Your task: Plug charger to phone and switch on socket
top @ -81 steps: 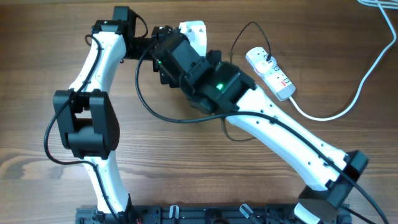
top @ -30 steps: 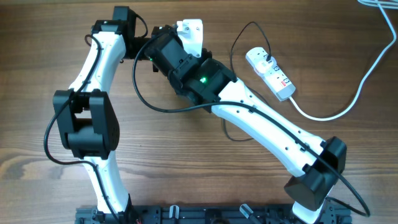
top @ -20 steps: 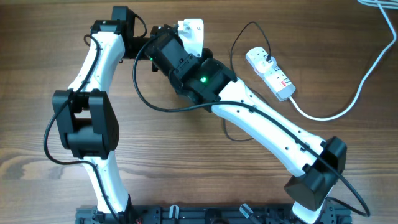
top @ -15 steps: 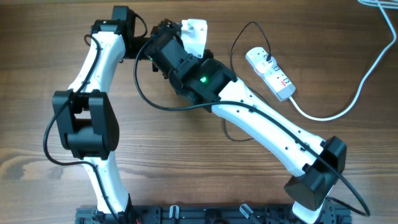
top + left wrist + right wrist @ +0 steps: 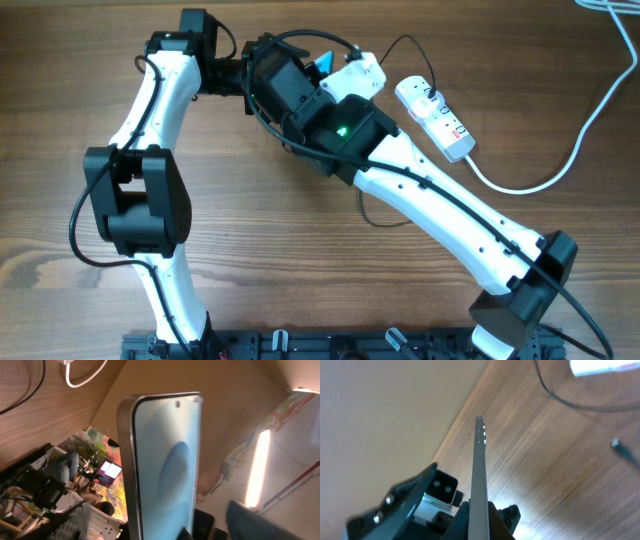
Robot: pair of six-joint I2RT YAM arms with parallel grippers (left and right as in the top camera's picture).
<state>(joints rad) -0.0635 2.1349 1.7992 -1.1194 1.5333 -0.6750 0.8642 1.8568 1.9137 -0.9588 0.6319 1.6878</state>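
The phone (image 5: 165, 470) stands on edge off the table, its pale blue screen filling the left wrist view. My right gripper (image 5: 480, 522) is shut on its lower end, and that view shows it as a thin grey edge (image 5: 479, 460). My left gripper (image 5: 220, 527) is open around the phone, one dark finger (image 5: 260, 522) standing apart from it. Overhead, only a cyan sliver of the phone (image 5: 325, 63) shows between the two wrists. The charger's black cable (image 5: 383, 62) loops from the socket (image 5: 435, 118), and its small plug (image 5: 616, 443) lies free on the wood.
The socket's thick white cord (image 5: 590, 120) runs off to the back right. Both arms cross over the middle back of the wooden table (image 5: 300, 260). The left arm's own black cable (image 5: 240, 170) hangs in a loop below the wrists.
The right wrist has turned, turning the phone with it, and a cyan sliver of screen now shows overhead. The left arm has stayed in place.
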